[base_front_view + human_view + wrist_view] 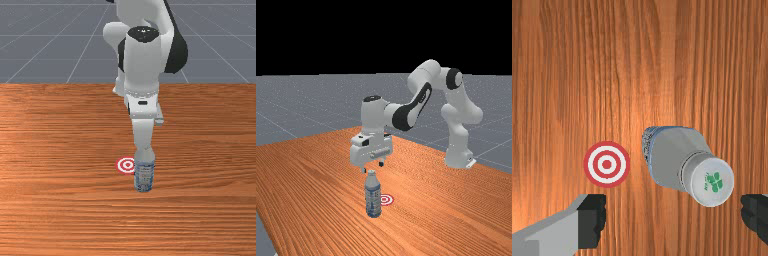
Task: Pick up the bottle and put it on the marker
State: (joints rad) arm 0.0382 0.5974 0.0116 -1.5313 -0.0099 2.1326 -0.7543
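The bottle (144, 174) stands upright on the desk (60, 200), just beside the marker (127, 165), on the front view's right of it and a little nearer that camera. The gripper (372, 167) is above it, fingers (592, 220) wide apart with nothing clamped.

The step in hand looks to be lining up for the grasp. In the wrist view the white cap (712, 180) lies closer to the finger farther from the marker, so I'd shift the gripper slightly away from the marker until the cap sits midway. Then lower straight down, so neither fingertip clips the cap, and go past the sloping shoulder to grip the straighter body. A pinch on the slope might slip; an off-centre approach could tip this tall, narrow bottle. Close evenly, then lift before moving across to the marker.
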